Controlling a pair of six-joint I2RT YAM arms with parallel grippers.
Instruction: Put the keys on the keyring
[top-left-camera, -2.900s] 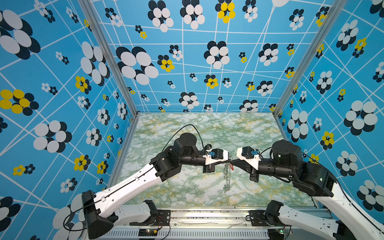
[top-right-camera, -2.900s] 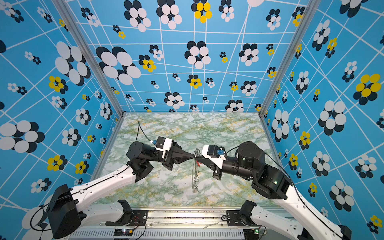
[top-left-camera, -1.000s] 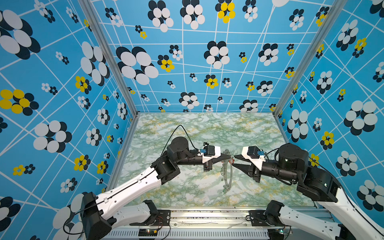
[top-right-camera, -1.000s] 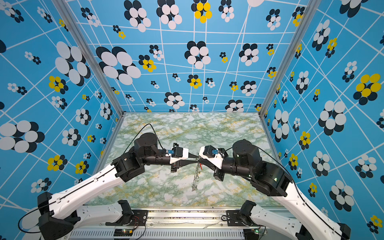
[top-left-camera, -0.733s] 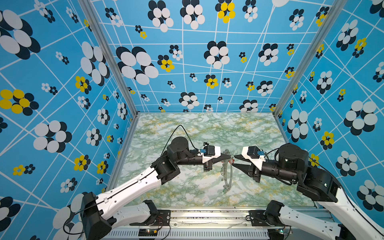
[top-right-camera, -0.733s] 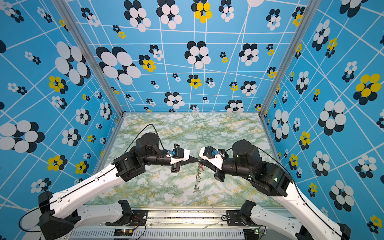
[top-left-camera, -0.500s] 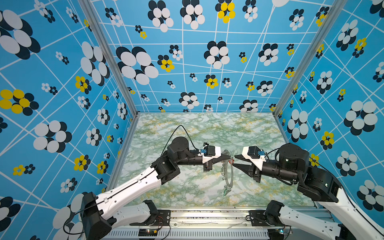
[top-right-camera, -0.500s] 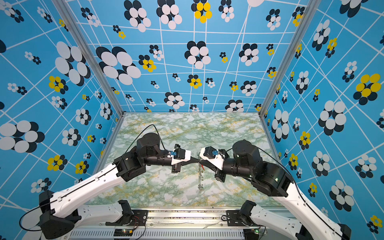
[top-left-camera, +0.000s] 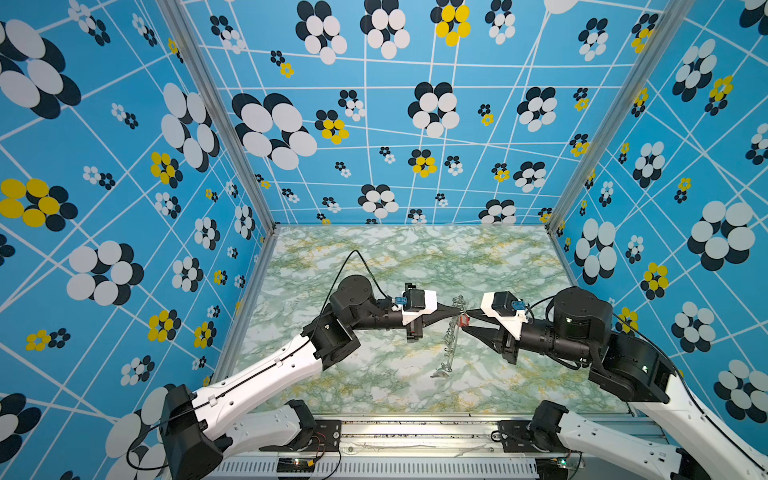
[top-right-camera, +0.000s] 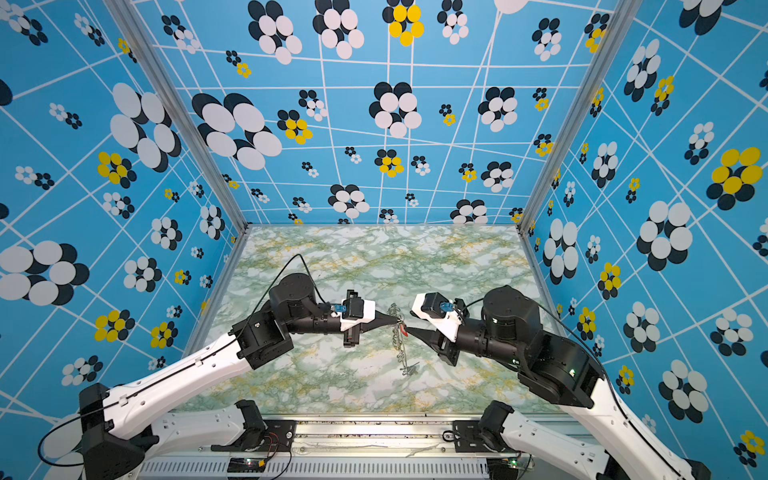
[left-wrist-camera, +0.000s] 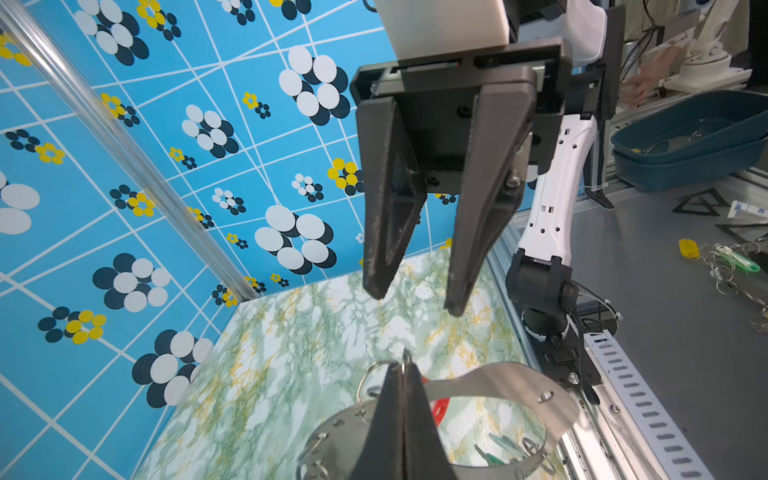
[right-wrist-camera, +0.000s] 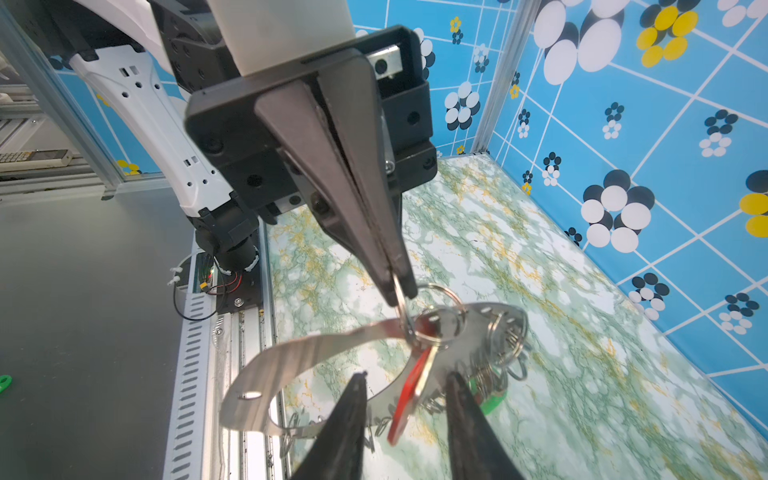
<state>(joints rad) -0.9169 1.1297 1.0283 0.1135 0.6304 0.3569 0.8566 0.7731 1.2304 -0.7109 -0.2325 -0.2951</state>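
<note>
The keyring (top-left-camera: 451, 338) (top-right-camera: 400, 343), a grey crescent plate (right-wrist-camera: 316, 349) (left-wrist-camera: 498, 378) edged with small rings, hangs above the marble floor between the arms. My left gripper (top-left-camera: 459, 311) (top-right-camera: 397, 321) (left-wrist-camera: 405, 365) (right-wrist-camera: 399, 291) is shut on one small ring at the plate's top. From there hangs a red key tag (right-wrist-camera: 409, 395) (left-wrist-camera: 440, 409) (top-left-camera: 463, 320). My right gripper (top-left-camera: 465, 321) (top-right-camera: 408, 326) (right-wrist-camera: 406, 376) (left-wrist-camera: 415, 303) is open, its fingers on either side of the red tag without touching it. Green tags (right-wrist-camera: 492, 401) (left-wrist-camera: 503, 446) hang lower on the plate.
Patterned blue walls (top-left-camera: 124, 208) close in three sides. A metal rail (top-left-camera: 415, 432) runs along the front edge. Outside the enclosure, the left wrist view shows stacked blue bins (left-wrist-camera: 685, 141) and loose key tags (left-wrist-camera: 731, 257) on a grey table.
My right gripper has opened and let go of the red tag. The keyring now hangs from the left gripper alone, and its lower end has swung a little.
</note>
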